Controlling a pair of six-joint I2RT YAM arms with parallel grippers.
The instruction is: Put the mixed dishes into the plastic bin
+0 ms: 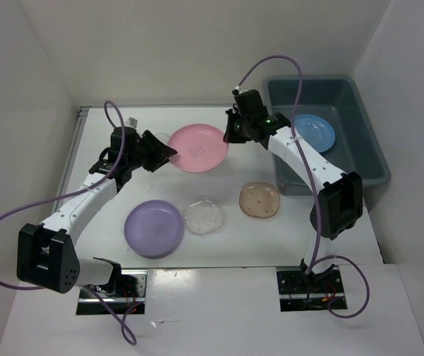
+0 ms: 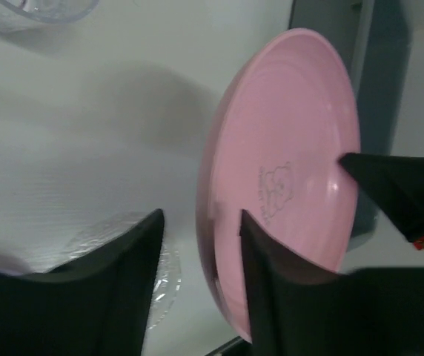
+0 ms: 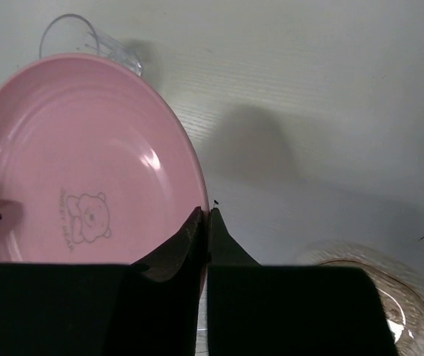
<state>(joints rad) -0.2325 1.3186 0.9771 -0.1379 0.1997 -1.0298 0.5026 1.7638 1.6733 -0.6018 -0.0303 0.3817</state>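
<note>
the round pink plastic plate (image 1: 197, 148) is near the middle-back of the white table (image 1: 116, 133). it seems tipped up rather than lying flat, since the left wrist view shows it nearly edge-on with a shadow beside it. the right pincer (image 1: 229, 136) has its fingers pressed together on the plate's rim at about 3 o'clock, and the right wrist view shows both tips pinching that edge with no gap. this looks like the carrying hold, because the large grey-blue plastic bin (image 1: 354, 111) lies at 3 o'clock of the plate, on the right arm's side. the left pincer (image 1: 169, 153) is at the plate's 9 o'clock rim with its fingers spread. the rim sits in the gap, though i cannot tell if it touches; likely that arm is letting go of that side.

a round blue plate (image 1: 314, 132) already lies in the bin. toward 6 o'clock of the pink plate are a round purple plate (image 1: 153, 228), a clear glassy plate (image 1: 204, 216) and a brownish translucent squarish plate (image 1: 260, 199). a small clear cup (image 3: 86, 37) stands just off its 10 o'clock edge.
</note>
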